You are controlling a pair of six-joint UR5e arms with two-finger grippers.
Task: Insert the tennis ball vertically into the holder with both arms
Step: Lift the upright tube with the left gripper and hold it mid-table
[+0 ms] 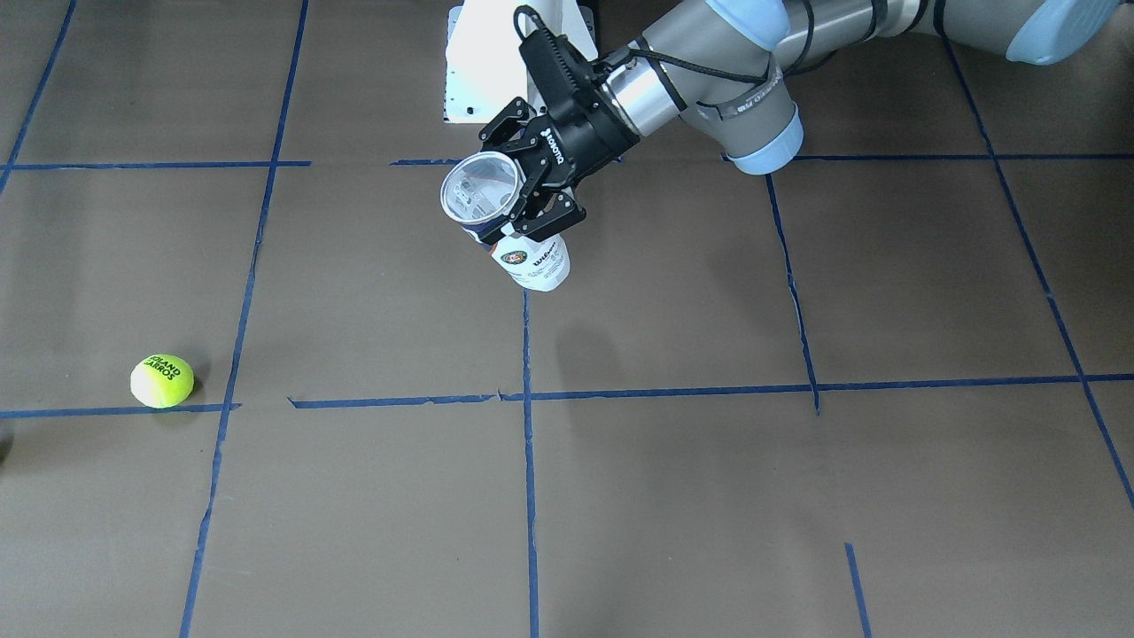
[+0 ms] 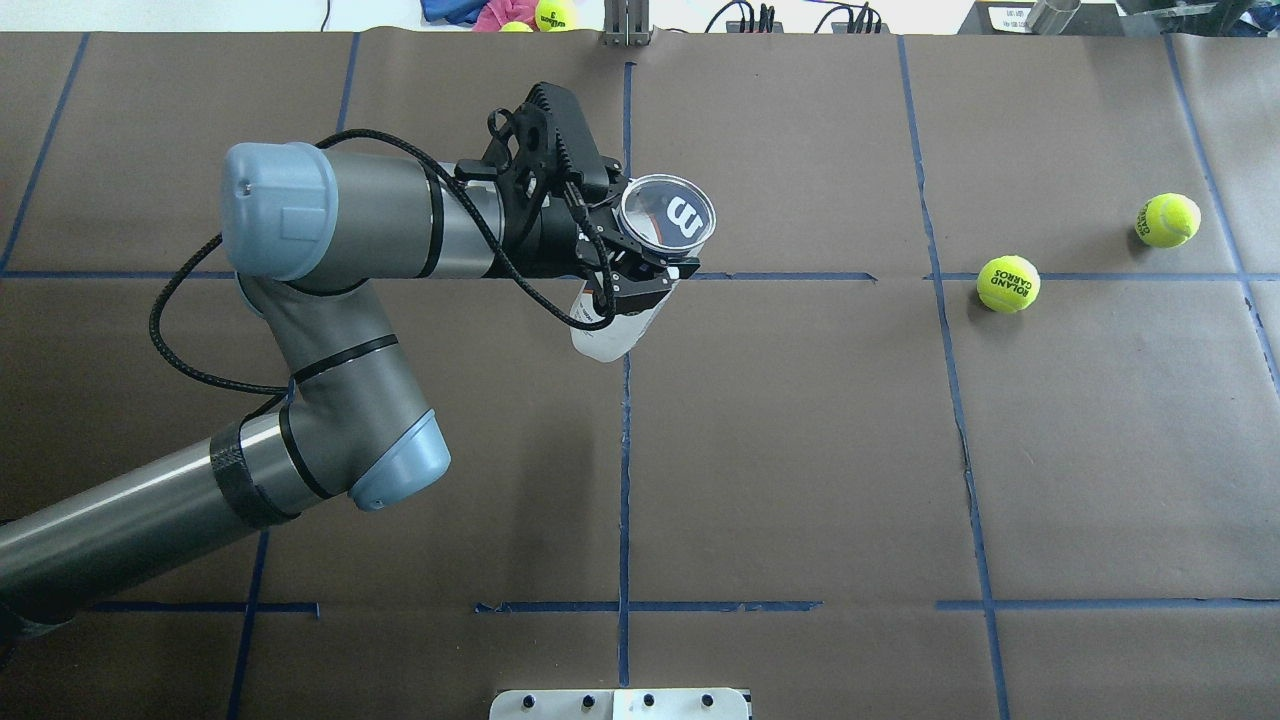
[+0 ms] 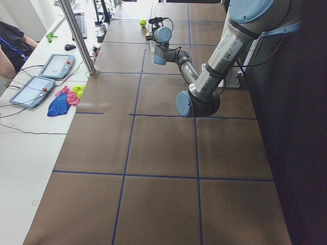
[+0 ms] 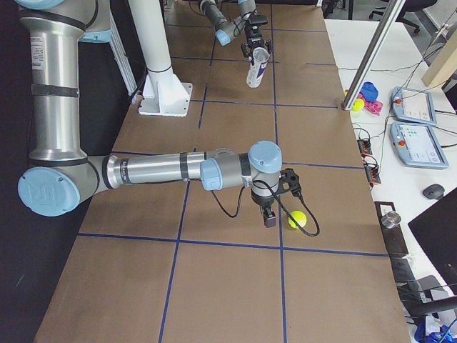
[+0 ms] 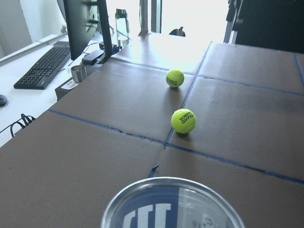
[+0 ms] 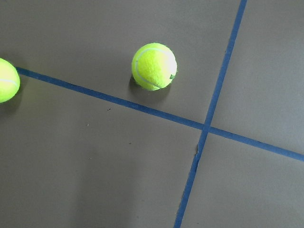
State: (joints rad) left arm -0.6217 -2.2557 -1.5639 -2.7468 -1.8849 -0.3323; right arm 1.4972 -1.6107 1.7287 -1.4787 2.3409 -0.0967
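Observation:
My left gripper [image 2: 645,262] is shut on the holder [image 2: 668,212], a clear Wilson can, just below its metal-rimmed mouth. It holds the can roughly upright near the table's middle, mouth up and empty, also in the front view [image 1: 536,261]. The rim fills the bottom of the left wrist view [image 5: 173,209]. The tennis ball [image 2: 1008,284] with ROLAND GARROS lettering lies on the table far to the right, but at the far left in the front view [image 1: 162,381]. My right gripper [image 4: 270,216] shows only in the exterior right view, low beside a yellow ball [image 4: 297,219]. It is open.
A second yellow ball [image 2: 1167,220] lies beyond the first, near the right edge. The right wrist view shows two balls [image 6: 152,66] on blue tape lines. The white pedestal base [image 1: 483,71] stands at the robot's side. Tablets and cloths [image 4: 414,107] lie on the operators' side.

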